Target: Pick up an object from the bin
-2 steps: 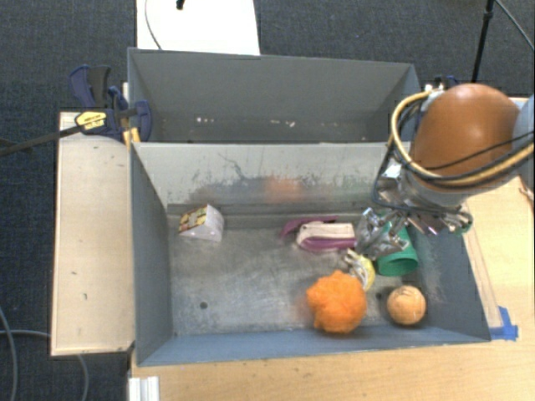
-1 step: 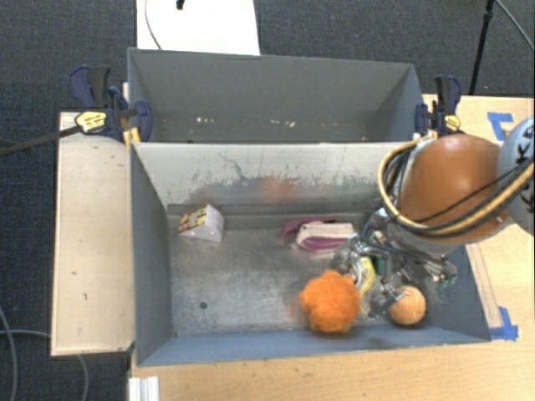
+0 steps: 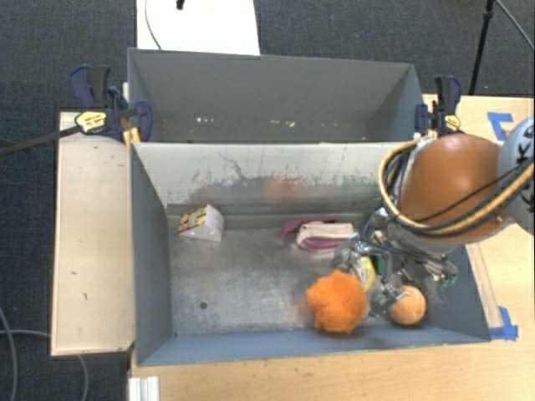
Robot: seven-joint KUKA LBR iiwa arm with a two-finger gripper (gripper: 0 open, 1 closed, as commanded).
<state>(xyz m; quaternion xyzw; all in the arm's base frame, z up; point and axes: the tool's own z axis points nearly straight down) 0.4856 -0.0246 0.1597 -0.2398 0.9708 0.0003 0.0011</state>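
Where the arm reaches in from the right, the hand (image 3: 378, 284) sits low over the near right corner of the bin (image 3: 219, 306), under the arm's rounded brown cover (image 3: 456, 186) and its looped cables (image 3: 393, 182). Whether the hand is apart or together cannot be told, as its metal parts crowd together there, and nothing can be seen clamped in it. It lies between two things: an orange fluffy ball (image 3: 337, 302) just to its left, touching or nearly touching it, and a small tan ball (image 3: 408, 307) just to its right, near the bin's front wall. A small yellow-and-green thing (image 3: 365, 271) lies right against the hand, partly hidden by it. Farther back, near the rear wall, lies a pink and white object (image 3: 322, 236). Well apart on the left stands a small white box (image 3: 202, 222).
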